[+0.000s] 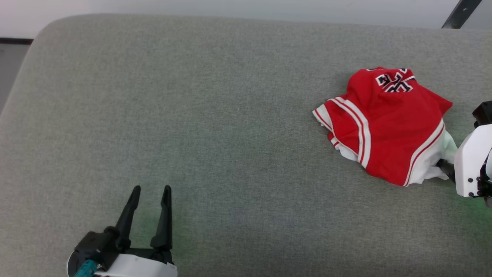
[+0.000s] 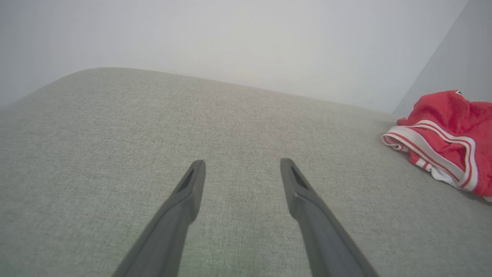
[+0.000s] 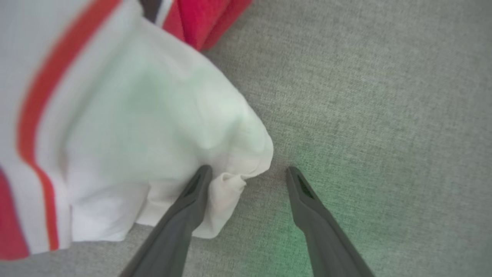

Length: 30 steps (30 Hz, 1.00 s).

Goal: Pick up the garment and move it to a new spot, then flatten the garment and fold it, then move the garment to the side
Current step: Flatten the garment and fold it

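Garment point(image 1: 388, 123) sits as a crumpled heap on the right side of the grey upholstered surface point(image 1: 230, 134), toward the far half, not spread flat. Mostly red body fabric, bunched into a dome. Two white bands with thin red stripes run across it: one down the left part of the heap, one along the near-right edge. A trimmed edge, white with red lines, sticks out at the heap's left. Black lettering with a white outline shows at the top far side, folded over and unreadable. A white sleeve point(image 1: 442, 161) spills out at the near-right corner.

From the left wrist view the garment point(image 2: 446, 138) is off to the right, red lump on top, striped trim curling along its lower edge.

Left gripper point(image 1: 152, 188) is at lower left, fingers spread, nothing between them, hovering over bare surface point(image 2: 242, 163), well apart from the garment.

Right gripper point(image 3: 249, 170) is at the sleeve end of the heap, with its white wrist housing point(image 1: 471, 165) just beside the white sleeve. Fingers spread wide. In its wrist view the left-hand finger point(image 3: 192, 200) lies against a small fold of the white sleeve point(image 3: 127, 154), and that fold's corner pokes into the gap. The other finger point(image 3: 303, 200) is over bare surface. No pinch on the cloth. Close-up fabric is blurred. Faint green tint on the surface near both grippers.
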### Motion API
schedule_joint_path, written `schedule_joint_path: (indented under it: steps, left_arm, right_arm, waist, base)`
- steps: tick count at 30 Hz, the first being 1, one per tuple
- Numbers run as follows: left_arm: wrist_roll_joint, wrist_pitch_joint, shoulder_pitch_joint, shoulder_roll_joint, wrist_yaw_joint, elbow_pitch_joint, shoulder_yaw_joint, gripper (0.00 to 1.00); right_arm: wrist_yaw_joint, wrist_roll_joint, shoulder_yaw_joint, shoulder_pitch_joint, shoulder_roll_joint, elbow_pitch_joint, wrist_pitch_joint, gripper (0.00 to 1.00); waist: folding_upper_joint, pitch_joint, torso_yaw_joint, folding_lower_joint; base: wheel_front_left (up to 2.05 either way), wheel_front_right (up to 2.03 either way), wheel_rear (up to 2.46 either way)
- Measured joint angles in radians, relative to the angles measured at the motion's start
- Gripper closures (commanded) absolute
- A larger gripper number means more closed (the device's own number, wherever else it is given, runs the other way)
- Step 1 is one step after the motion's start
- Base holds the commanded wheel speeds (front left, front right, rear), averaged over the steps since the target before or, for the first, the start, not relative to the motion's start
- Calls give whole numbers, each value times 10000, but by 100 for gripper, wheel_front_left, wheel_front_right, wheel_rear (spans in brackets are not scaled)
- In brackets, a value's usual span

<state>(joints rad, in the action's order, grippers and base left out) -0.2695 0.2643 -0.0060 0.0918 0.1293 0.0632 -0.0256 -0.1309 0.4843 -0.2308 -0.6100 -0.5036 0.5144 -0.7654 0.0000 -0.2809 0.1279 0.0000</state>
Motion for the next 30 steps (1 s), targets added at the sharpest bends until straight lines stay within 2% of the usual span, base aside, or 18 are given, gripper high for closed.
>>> schedule_joint_path:
  steps: [2,3,4,5,10,16,20,23,27,30]
  left_arm:
    - [-23,0,-17,17,0,15,6,0]
    - [-27,0,-26,17,0,25,2,0]
    - [-33,0,-34,17,0,36,-2,0]
    - [-35,0,-36,17,0,46,-4,0]
    - [-73,0,-47,40,0,102,-75,0]
    - [-127,0,-46,134,2,113,-79,0]
    - [-150,0,-111,224,13,98,-163,0]
    - [-199,0,-168,316,13,65,-242,0]
    - [-230,0,-199,395,13,61,-290,0]
    - [-261,0,-230,431,13,82,-357,0]
  right_arm:
    - [0,-2,-42,-8,6,50,35,0]
    - [0,12,-42,-26,23,88,50,13]
    - [0,71,-17,-30,50,127,100,45]
    - [6,96,-23,-30,65,140,161,100]
    - [-4,198,84,-28,295,213,846,100]
    - [-4,-15,1072,-341,75,453,1956,100]
    - [-6,-426,2144,-708,-263,585,2823,100]
    - [-6,-968,3241,-1119,-422,573,3881,100]
    - [-4,-1887,4474,-1184,-357,767,4813,100]
    - [-4,-2316,5233,-982,-138,1241,4824,100]
  waist:
    - [0,-37,36,0]
    - [0,-35,38,0]
    - [0,-26,31,0]
    - [0,-19,21,0]
    - [0,59,-84,0]
    - [0,173,-348,0]
    - [0,173,-520,0]
    - [0,81,-579,-1]
    - [0,-68,-612,0]
    - [0,-174,-604,0]
  base:
    - [0,0,0]
    - [0,0,0]
    - [0,0,0]
    - [0,0,0]
    - [0,0,0]
    - [0,0,0]
    - [0,0,0]
    - [0,0,0]
    - [0,0,0]
    - [0,0,0]
